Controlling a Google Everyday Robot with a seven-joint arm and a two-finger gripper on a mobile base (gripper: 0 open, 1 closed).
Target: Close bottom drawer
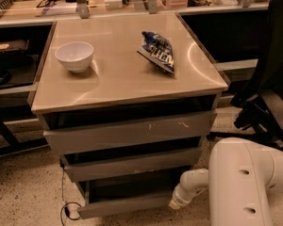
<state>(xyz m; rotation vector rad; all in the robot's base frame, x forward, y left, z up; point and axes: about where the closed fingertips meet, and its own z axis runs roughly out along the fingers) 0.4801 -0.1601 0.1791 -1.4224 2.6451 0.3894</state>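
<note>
The bottom drawer (122, 206) is the lowest of three in a grey metal cabinet. Its plain front strip stands out a little from the cabinet, with a dark gap above it, and its floor is in shadow. My white arm comes in from the bottom right. The gripper (174, 203) is at the right end of the bottom drawer's front strip, at or very near it. Only the pale wrist end shows.
Above are the middle drawer (132, 165) and the top drawer (132, 132) with white scratches, both slightly out. A white bowl (74, 55) and a blue snack bag (158, 51) lie on the cabinet top. A black office chair (269, 102) stands at right. A cable (66, 212) lies on the floor at left.
</note>
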